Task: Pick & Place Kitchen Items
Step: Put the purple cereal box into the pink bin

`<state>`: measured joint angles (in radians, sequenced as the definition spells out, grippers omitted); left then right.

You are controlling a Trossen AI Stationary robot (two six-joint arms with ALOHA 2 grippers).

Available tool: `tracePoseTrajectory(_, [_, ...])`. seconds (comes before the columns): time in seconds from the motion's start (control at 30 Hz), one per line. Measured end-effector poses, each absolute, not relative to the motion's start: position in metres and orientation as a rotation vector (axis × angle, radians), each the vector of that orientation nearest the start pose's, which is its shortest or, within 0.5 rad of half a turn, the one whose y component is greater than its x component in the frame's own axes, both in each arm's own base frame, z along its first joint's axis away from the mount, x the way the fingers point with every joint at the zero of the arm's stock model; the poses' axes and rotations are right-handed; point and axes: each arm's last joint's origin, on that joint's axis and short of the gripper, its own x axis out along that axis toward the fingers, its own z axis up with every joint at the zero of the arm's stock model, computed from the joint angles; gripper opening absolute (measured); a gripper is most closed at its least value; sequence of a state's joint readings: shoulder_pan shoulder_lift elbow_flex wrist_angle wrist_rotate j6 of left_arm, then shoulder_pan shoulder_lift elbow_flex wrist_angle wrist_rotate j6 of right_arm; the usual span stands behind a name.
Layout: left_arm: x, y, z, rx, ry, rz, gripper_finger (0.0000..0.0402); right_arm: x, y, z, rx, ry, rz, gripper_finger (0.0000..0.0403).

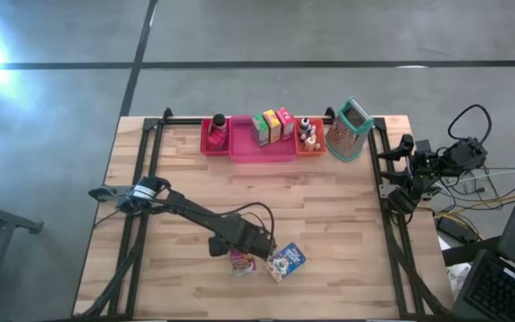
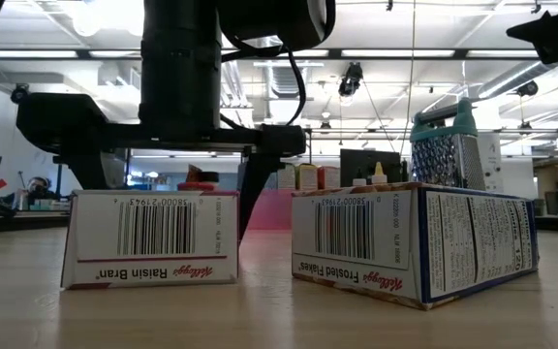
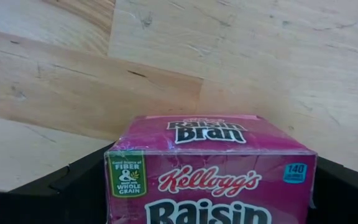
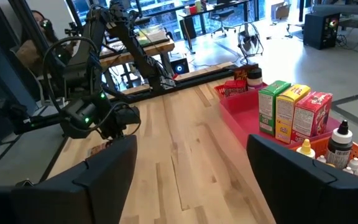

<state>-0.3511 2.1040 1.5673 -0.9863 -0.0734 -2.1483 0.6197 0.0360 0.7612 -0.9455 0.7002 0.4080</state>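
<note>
The pink plastic tray (image 1: 262, 148) holds three small boxes, green, yellow and red (image 1: 273, 125); the orange bin (image 1: 310, 143) holds tiny bottles, hard to make out. On the wooden counter (image 1: 329, 215), the left pincer (image 1: 244, 255) stands spread around the purple Raisin Bran box (image 3: 210, 171), beside the blue Frosted Flakes box (image 1: 286, 261). The right pincer (image 4: 191, 171) is spread, empty, at the counter's right edge.

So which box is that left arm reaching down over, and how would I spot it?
Look at the near edge of the wooden table, where two small cereal boxes lie side by side. The left gripper hangs over the Raisin Bran box, open fingers on either side of it. Its face is magenta-pink, while the Frosted Flakes box beside it is blue.
</note>
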Motion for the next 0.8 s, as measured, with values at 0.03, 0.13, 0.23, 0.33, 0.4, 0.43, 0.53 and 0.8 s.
tracePoseTrajectory(0.03, [0.3763, -0.1356, 0.1606, -1.375, 1.004, 1.337, 0.0398, 0.0006, -0.0225, 0.3008, 0.271, 0.155, -0.114, 0.0303])
tracePoseTrajectory(0.13, [0.3762, -0.1355, 0.1605, -1.374, 1.004, 1.338, 0.0392, 0.0006, -0.0225, 0.3008, 0.271, 0.155, -0.114, 0.0313])
tracePoseTrajectory(0.23, [0.3759, -0.1356, 0.1604, -1.371, 1.005, 1.339, 0.0379, 0.0006, -0.0225, 0.3008, 0.272, 0.155, -0.114, 0.0323])
tracePoseTrajectory(0.33, [0.3757, -0.1355, 0.1603, -1.368, 1.006, 1.341, 0.0363, 0.0006, -0.0225, 0.3008, 0.271, 0.155, -0.114, 0.0334])
tracePoseTrajectory(0.4, [0.3755, -0.1356, 0.1603, -1.365, 1.004, 1.341, 0.0355, 0.0006, -0.0225, 0.3008, 0.271, 0.155, -0.114, 0.0341])
tracePoseTrajectory(0.43, [0.3755, -0.1357, 0.1603, -1.364, 1.005, 1.34, 0.0352, 0.0006, -0.0225, 0.3008, 0.271, 0.155, -0.114, 0.0344])
tracePoseTrajectory(0.53, [0.3755, -0.1358, 0.1603, -1.357, 1.01, 1.333, 0.035, 0.0006, -0.0225, 0.3008, 0.272, 0.155, -0.114, 0.0354])
tracePoseTrajectory(0.8, [0.3722, -0.1358, 0.1676, -1.209, 0.913, 1.278, 0.035, 0.0005, -0.0225, 0.3008, 0.272, 0.154, -0.114, 0.0356])
